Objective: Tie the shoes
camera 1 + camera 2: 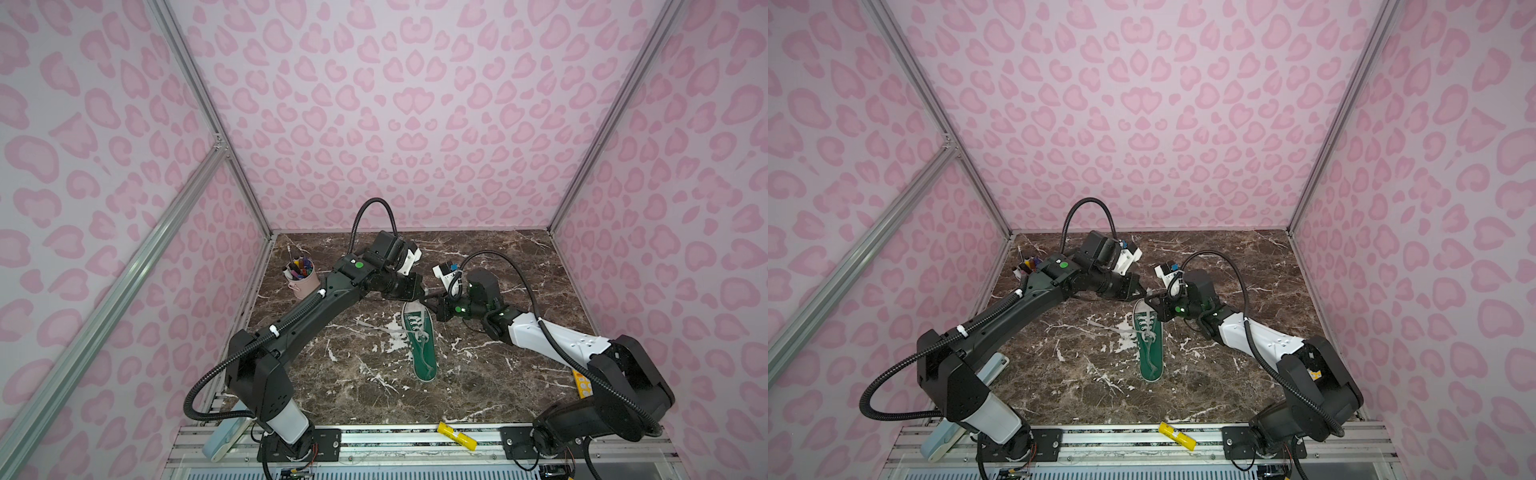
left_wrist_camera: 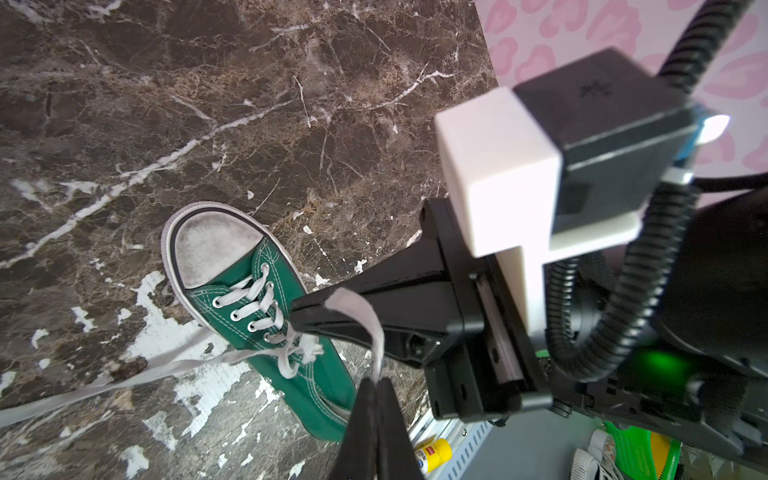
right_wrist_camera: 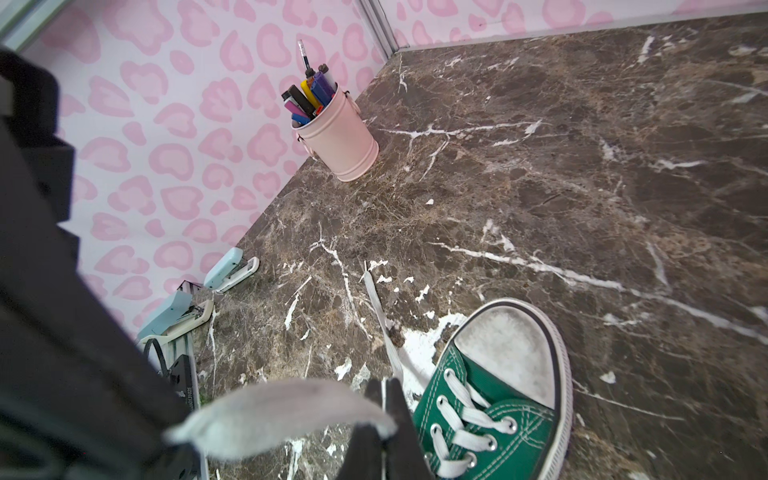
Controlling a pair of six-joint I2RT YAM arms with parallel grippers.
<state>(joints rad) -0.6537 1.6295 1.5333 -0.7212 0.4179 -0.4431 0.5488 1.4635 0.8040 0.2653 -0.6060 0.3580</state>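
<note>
While I watch both top views, sneaker [image 1: 420, 340] [image 1: 1148, 345]: flat on the marble table [image 1: 511, 374], toe toward the back wall [image 1: 395, 124].
Left wrist view, left gripper [image 2: 376, 386]: jaws pinched together on a loose lace [image 2: 361, 311].
Right wrist view, right gripper [image 3: 384, 390]: jaws closed on that same lace, which arcs slack between both grippers; sneaker toe just beside.

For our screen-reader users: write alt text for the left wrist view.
Two shut black grippers, the left gripper and right gripper, pinch one off-white lace between them near a green canvas sneaker with a white toe cap. The sneaker lies on a brown marble table; its other lace trails loose across it.
</note>
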